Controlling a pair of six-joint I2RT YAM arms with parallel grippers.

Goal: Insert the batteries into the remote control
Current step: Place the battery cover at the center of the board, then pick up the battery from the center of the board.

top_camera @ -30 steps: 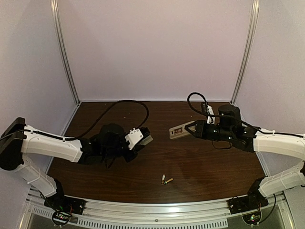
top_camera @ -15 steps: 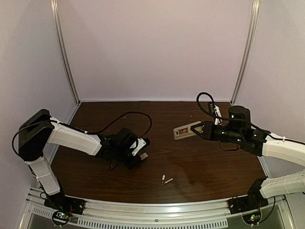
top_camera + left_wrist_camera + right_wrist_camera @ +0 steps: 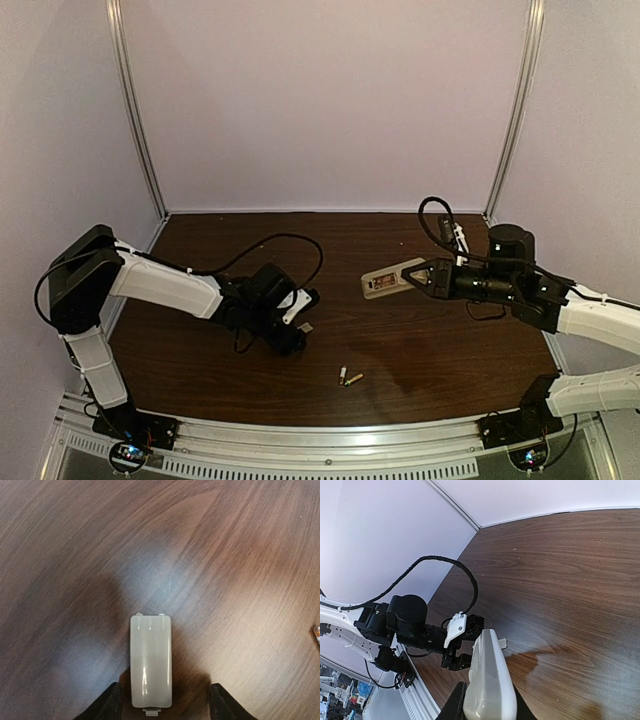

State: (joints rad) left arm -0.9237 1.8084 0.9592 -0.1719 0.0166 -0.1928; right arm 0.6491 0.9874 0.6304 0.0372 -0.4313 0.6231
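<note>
My right gripper [image 3: 410, 277] is shut on the white remote control [image 3: 383, 282] and holds it above the table at the right centre. In the right wrist view the remote [image 3: 490, 680] stands on edge between the fingers [image 3: 454, 705]. Two small gold batteries [image 3: 348, 377] lie side by side near the front centre. My left gripper [image 3: 297, 336] is low over the table, open, with a pale rectangular battery cover [image 3: 151, 662] lying flat between its fingers [image 3: 112, 702], touching neither. The cover also shows in the top view [image 3: 306, 327].
The dark wooden table [image 3: 430, 360] is walled by pale panels at the back and sides. A black cable [image 3: 270, 245] loops from the left arm across the table's left half. One battery end peeks in at the left wrist view's right edge [image 3: 317, 635].
My left gripper has swung down and toward the front with the cover, which now lies on the table between open jaws. My right gripper has drawn the remote slightly to the right.
</note>
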